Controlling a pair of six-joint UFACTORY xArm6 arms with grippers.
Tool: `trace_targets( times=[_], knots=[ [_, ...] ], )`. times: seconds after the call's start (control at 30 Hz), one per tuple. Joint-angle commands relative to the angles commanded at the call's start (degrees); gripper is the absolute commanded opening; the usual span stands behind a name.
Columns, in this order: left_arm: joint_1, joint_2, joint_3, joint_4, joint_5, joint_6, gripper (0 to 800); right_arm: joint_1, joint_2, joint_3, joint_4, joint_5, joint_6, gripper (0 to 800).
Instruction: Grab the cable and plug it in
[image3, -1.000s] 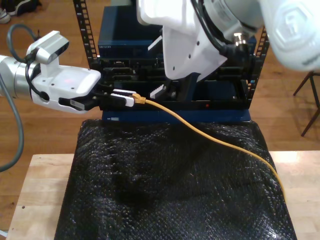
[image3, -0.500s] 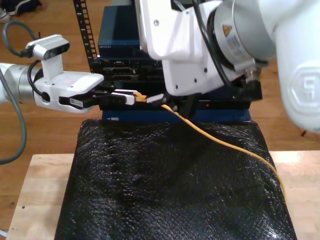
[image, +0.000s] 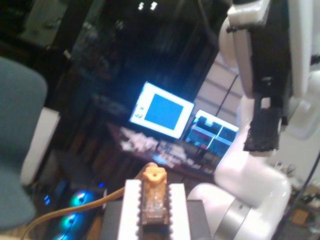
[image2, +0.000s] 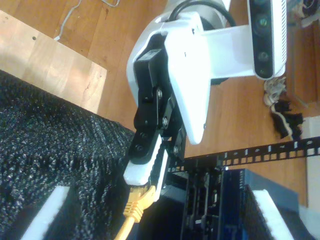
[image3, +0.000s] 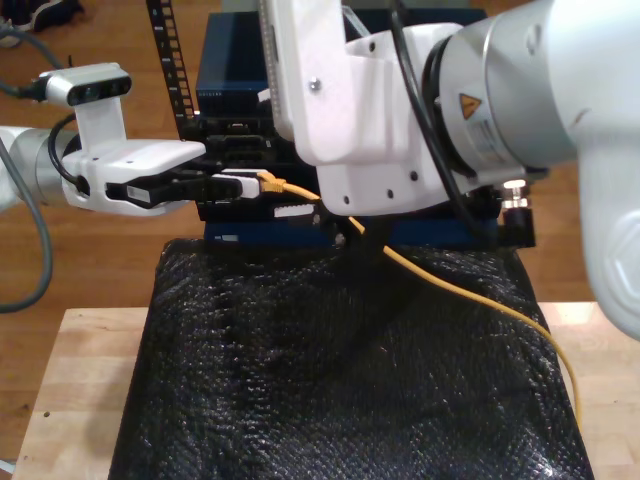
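Yellow-orange cable (image3: 470, 292) plug sits clamped in my first gripper (image3: 243, 185), arm level; my second gripper (image2: 160, 210) jaws spread.

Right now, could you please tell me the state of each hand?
My first hand: shut on the cable, gripping it just behind the plug.
My second hand: open, holding nothing.
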Motion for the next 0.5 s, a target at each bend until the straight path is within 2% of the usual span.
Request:
trace_targets(
  times=[0.33, 0.5],
  knots=[
    [-0.2, 3.4, -0.7, -0.8, 4.1, -4.2, 6, 1.6, -0.3, 3.8, -0.1, -5.0, -2.1, 769],
    [-0.4, 3.7, -0.4, -0.8, 4.8, -5.2, 6, 2.1, -0.2, 4.9, -1.7, -7.9, -2.7, 768]
  ],
)
